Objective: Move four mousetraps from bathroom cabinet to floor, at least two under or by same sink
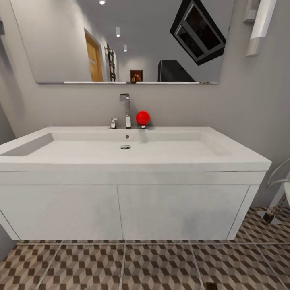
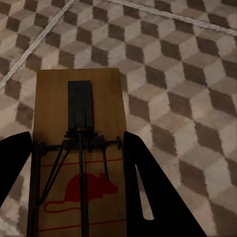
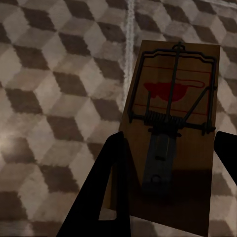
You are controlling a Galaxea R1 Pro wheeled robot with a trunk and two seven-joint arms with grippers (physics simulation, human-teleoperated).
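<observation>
Left tool (image 2: 79, 187) grips mousetrap (image 2: 79, 148), cut off | right tool (image 3: 168, 187) grips second mousetrap (image 3: 173, 123) | floor (image 2: 187, 74) below

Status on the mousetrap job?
In hand: the left claw holds one mousetrap and the right claw holds another mousetrap, both over the cube-pattern floor. The robot faces the sink. No trap shows on the floor there yet. Left: set both down by it; the other two are unseen.
</observation>
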